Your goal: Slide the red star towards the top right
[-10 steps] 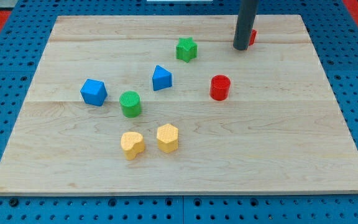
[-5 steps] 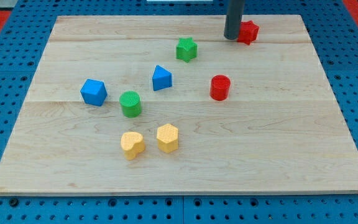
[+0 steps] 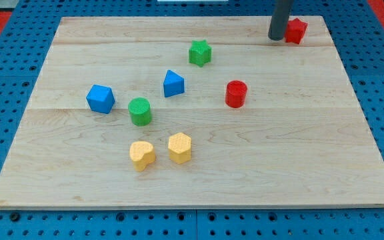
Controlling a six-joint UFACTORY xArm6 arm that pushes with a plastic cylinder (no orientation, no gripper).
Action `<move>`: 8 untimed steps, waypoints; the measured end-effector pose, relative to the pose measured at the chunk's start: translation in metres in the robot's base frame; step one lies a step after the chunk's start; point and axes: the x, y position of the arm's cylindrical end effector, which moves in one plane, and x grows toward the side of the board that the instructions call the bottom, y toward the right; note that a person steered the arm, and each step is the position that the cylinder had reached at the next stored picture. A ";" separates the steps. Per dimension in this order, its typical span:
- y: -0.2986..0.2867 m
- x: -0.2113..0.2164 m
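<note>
The red star is being pushed further toward the view's top right by my tip, touching its left side.

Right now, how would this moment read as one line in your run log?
task: red star to top right | my tip: against star's left side | red star: near board's top right corner | other blocks: apart from the tip

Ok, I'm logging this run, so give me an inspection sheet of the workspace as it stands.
Surface: wooden board, flat, on a blue pegboard.
Job's things: red star near the board's top right corner.
Clutter: green star, red cylinder, blue block, blue block at the view's left, green cylinder, yellow heart, yellow hexagon.
End effector: my tip against the red star's left side.
Cables: nothing seen.
Surroundings: red patches at the top corners.
</note>
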 end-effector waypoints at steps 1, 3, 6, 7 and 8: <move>0.023 0.000; 0.030 0.016; 0.072 0.009; 0.064 0.009; 0.060 0.009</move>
